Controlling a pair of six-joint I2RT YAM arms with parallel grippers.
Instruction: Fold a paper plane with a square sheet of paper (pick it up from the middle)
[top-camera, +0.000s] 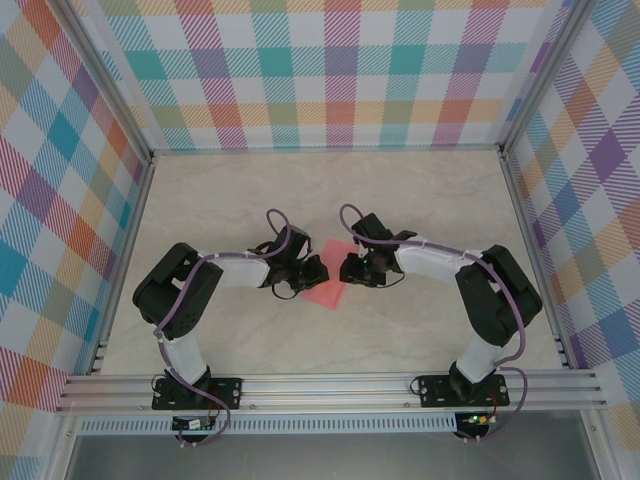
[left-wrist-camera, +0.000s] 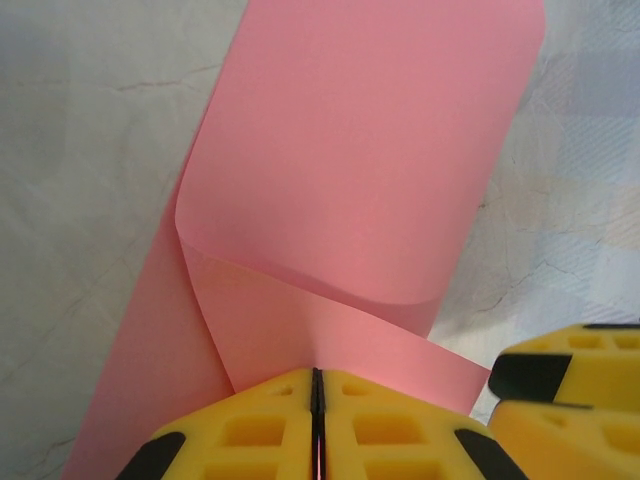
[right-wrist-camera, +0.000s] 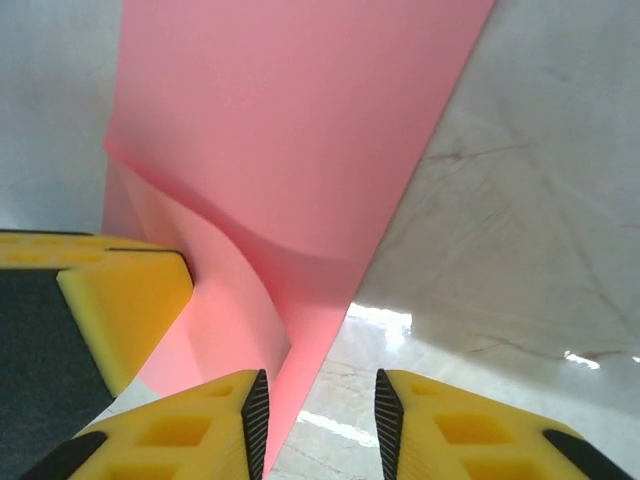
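Observation:
The square sheet of paper (top-camera: 330, 288) is salmon-pink and lies between the two grippers at mid-table. It is bent over on itself in a soft curl, a bent sheet rather than a paper plane. My left gripper (left-wrist-camera: 317, 372) is shut on the left side of the paper (left-wrist-camera: 350, 180), with the sheet pinched between its yellow pads. My right gripper (right-wrist-camera: 322, 385) stands open. The paper (right-wrist-camera: 280, 130) runs down beside its left pad, and bare table shows through the gap. In the top view the left gripper (top-camera: 316, 270) and right gripper (top-camera: 346, 268) face each other closely.
The pale marbled table (top-camera: 330, 190) is walled by checked panels on three sides, with an aluminium rail (top-camera: 330, 385) along the near edge. The right gripper's yellow fingers (left-wrist-camera: 570, 375) sit close beside the left gripper. One left finger (right-wrist-camera: 110, 300) crowds the right wrist view.

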